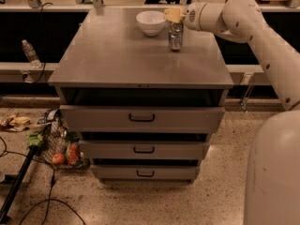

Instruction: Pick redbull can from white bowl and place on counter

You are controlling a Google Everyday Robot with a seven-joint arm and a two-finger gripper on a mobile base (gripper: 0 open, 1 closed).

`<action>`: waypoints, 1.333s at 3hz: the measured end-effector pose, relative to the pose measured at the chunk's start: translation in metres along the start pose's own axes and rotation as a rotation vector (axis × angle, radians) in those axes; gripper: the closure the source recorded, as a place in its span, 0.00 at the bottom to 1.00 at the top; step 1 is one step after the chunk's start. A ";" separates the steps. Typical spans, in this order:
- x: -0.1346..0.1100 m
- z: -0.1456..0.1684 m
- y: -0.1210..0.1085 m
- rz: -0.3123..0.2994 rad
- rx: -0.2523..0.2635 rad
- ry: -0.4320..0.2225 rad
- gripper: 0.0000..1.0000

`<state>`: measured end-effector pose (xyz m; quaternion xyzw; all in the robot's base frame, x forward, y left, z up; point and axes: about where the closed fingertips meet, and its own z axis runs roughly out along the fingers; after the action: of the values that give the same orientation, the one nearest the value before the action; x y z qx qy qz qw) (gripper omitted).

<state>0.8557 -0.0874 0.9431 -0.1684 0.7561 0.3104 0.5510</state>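
Observation:
The redbull can (175, 36) stands upright on the grey counter (122, 55), just right of and in front of the white bowl (151, 22), which looks empty. My gripper (174, 17) reaches in from the right and sits directly over the can, its yellowish fingers opening at the can's top. The can's base is at, or just above, the counter surface. The arm (243, 22) runs back to the right and down along the frame edge.
The cabinet has three black-handled drawers (141, 118) below the top. A clear water bottle (30, 53) stands on the pale ledge at left. A wire basket with food (61, 146), cables and a black pole (16, 186) lie on the floor at left.

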 end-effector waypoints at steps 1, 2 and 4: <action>0.010 -0.001 0.007 -0.004 -0.022 -0.035 0.59; 0.017 -0.002 0.011 -0.015 -0.022 -0.048 0.35; 0.018 -0.027 -0.002 -0.055 0.033 -0.029 0.00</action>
<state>0.8312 -0.1052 0.9312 -0.1755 0.7481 0.2852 0.5729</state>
